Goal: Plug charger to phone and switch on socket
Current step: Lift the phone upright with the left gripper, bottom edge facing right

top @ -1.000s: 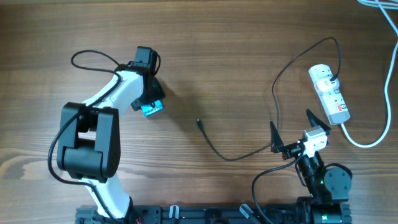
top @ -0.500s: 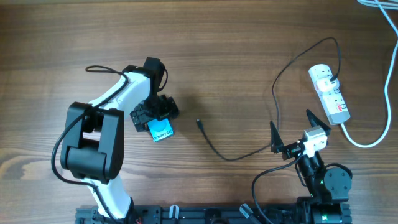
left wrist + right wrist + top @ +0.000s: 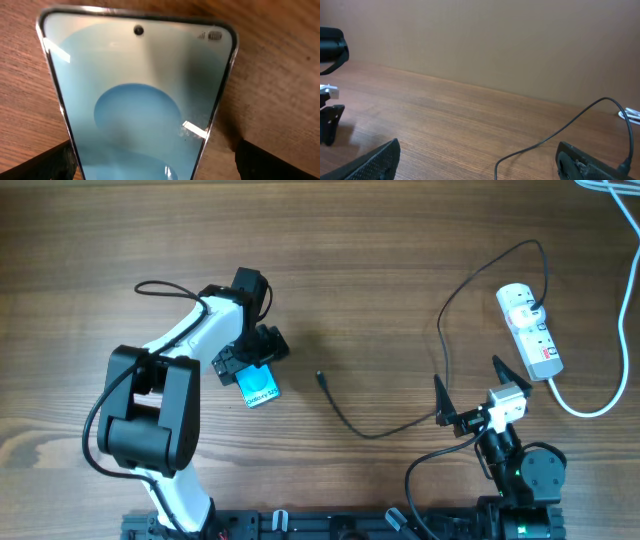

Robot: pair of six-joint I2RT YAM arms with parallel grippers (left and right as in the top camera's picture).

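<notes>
The phone (image 3: pixel 259 387), cyan screen up, lies flat on the wooden table. It fills the left wrist view (image 3: pixel 140 95), camera hole at the far end. My left gripper (image 3: pixel 251 357) stands over its far end, fingers apart. In the wrist view the gripper (image 3: pixel 155 167) straddles the phone, with a gap at the right finger (image 3: pixel 260 162). The charger's connector (image 3: pixel 322 379) lies right of the phone. Its black cable (image 3: pixel 372 434) runs to the socket (image 3: pixel 530 330), and also shows in the right wrist view (image 3: pixel 570 131). My right gripper (image 3: pixel 468 388) is open and empty over the cable.
The socket's thick white cord (image 3: pixel 600 408) loops along the right edge of the table. The left arm's own black cable (image 3: pixel 165 287) arches behind it. The arm bases stand at the near edge (image 3: pixel 330 525).
My left gripper carried the phone toward the near right and set it on the table. The phone now lies flat with the fingers apart round it. The right arm has not moved.
</notes>
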